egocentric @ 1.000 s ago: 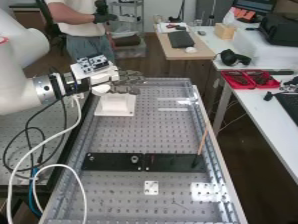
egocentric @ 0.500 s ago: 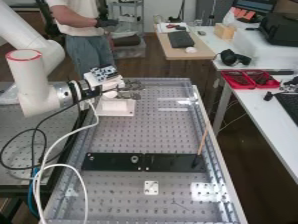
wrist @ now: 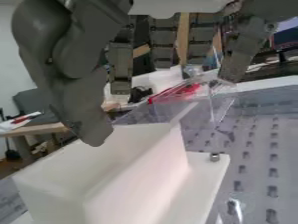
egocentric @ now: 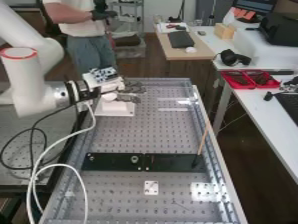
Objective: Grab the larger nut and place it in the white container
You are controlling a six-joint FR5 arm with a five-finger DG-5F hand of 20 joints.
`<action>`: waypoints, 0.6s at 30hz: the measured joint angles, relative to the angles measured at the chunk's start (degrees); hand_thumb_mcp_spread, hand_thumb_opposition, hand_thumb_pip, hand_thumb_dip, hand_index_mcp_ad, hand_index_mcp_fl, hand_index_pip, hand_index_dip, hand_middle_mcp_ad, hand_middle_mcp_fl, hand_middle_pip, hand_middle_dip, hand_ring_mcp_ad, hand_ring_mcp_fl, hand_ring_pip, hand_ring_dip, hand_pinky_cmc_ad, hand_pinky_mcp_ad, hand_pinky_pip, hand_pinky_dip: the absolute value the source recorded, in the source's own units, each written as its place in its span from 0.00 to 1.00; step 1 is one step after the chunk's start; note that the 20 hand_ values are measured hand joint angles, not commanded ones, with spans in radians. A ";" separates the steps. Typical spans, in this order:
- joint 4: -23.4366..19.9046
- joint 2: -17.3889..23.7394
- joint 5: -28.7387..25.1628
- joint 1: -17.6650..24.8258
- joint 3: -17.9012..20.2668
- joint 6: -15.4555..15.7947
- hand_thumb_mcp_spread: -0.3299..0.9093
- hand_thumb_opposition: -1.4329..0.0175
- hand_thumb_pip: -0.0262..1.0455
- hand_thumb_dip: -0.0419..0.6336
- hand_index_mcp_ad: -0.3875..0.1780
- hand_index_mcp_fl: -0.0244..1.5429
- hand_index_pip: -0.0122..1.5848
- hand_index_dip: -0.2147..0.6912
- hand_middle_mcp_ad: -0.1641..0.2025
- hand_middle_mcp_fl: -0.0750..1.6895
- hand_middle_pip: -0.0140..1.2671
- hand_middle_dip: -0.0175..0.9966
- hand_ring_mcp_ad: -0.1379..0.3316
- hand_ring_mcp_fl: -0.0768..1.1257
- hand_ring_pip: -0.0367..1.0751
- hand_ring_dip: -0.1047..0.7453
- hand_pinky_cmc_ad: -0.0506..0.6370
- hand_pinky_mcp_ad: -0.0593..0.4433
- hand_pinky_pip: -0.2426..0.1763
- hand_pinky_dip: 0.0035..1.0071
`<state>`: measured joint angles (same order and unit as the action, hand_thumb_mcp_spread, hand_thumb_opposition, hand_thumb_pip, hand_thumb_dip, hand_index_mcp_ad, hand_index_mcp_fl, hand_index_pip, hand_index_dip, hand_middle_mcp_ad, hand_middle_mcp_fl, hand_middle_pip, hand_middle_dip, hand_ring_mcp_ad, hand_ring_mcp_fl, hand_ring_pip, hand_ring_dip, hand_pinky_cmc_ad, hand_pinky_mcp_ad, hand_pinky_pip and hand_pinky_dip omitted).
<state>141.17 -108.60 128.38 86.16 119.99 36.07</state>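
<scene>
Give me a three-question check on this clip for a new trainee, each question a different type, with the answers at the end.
1. Multiple choice. Which of these is the robot hand closest to?
a) the red trays
b) the white container
c) the black plates

2. True or false. In the high view, a ring-shaped metal piece lies on one of the black plates.

3. Fill in the blank. In the wrist view, a small metal fastener sits outside the container's walls, on its flat white ____.

Key: 1: b. 2: true. 3: base.
</scene>
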 joint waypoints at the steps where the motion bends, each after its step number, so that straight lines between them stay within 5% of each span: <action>1: 0.10 0.67 -0.20 -0.59 -0.01 -0.48 0.53 0.37 0.70 0.44 0.41 0.03 0.64 0.23 0.68 0.05 0.11 0.25 0.63 0.07 0.11 0.30 0.61 0.72 0.36 0.54; 10: 0.36 9.99 -3.40 -9.65 -0.65 -4.32 0.50 0.39 0.67 0.44 0.41 0.03 0.48 0.20 0.68 0.05 0.11 0.25 0.63 0.07 0.11 0.30 0.61 0.72 0.36 0.58; 18: 4.46 16.83 -13.36 -15.16 -4.15 -3.01 0.50 0.41 0.67 0.44 0.41 0.03 0.40 0.20 0.68 0.06 0.11 0.26 0.63 0.07 0.11 0.30 0.62 0.72 0.32 0.59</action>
<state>145.63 -91.77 115.02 71.00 115.84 33.06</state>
